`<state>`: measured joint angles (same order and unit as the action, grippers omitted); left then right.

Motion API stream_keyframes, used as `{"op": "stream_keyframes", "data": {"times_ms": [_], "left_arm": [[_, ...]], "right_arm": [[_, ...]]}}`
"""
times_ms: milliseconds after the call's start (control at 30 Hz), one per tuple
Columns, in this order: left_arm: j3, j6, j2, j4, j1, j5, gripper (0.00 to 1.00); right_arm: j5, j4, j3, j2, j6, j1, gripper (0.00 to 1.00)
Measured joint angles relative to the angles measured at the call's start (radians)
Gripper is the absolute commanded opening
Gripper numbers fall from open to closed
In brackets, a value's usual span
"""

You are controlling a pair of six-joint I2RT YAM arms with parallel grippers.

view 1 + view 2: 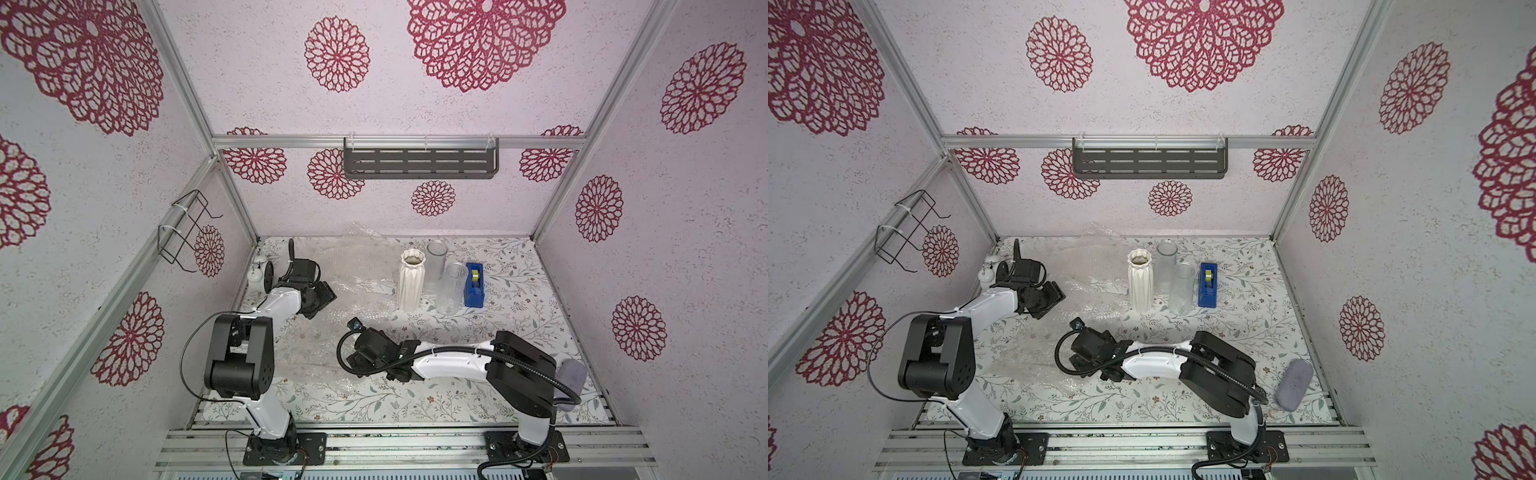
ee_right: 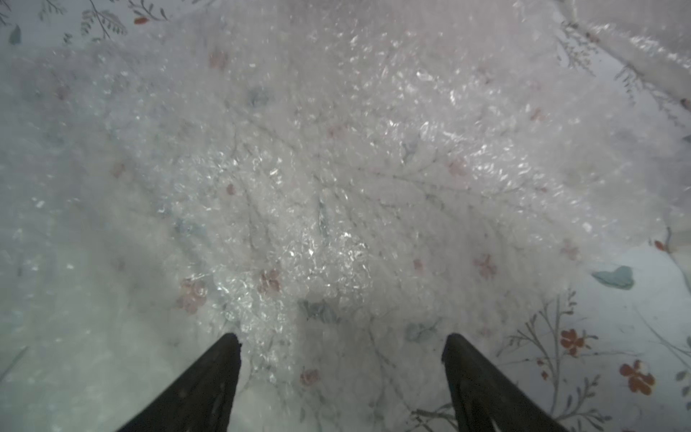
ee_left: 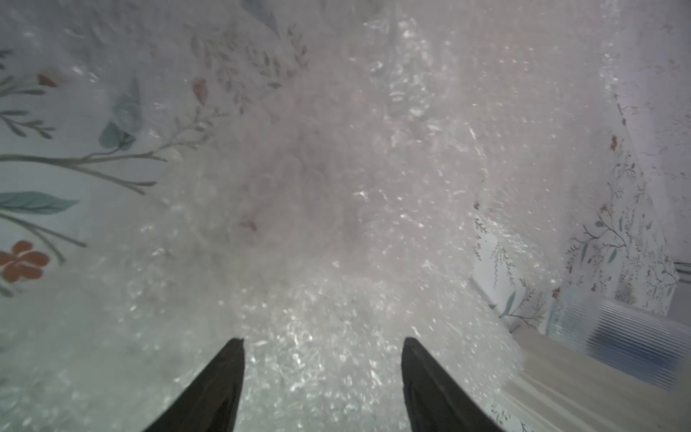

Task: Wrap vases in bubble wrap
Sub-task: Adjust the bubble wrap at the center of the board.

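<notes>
Bubble wrap flat beneath spread right hand.

Vases stand right of bubble wrap, perhaps touching.

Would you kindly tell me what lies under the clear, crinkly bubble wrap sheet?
The floral-patterned tabletop shows through the clear bubble wrap; its crumpled, milky folds hide the rest.

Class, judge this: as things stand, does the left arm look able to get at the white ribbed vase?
Probably yes. Only crumpled bubble wrap lies between the left arm and the white ribbed vase; the jaws stand open, holding nothing.
</notes>
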<state>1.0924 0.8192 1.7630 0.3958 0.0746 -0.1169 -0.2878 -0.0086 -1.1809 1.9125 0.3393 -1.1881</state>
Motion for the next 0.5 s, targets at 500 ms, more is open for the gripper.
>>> {"op": "stream_keyframes", "data": {"times_ms": [500], "left_arm": [[-0.108, 0.035, 0.002, -0.091, -0.093, -0.006, 0.72]], "right_arm": [[-0.137, 0.013, 0.059, 0.03, -0.052, 0.167, 0.89]]}}
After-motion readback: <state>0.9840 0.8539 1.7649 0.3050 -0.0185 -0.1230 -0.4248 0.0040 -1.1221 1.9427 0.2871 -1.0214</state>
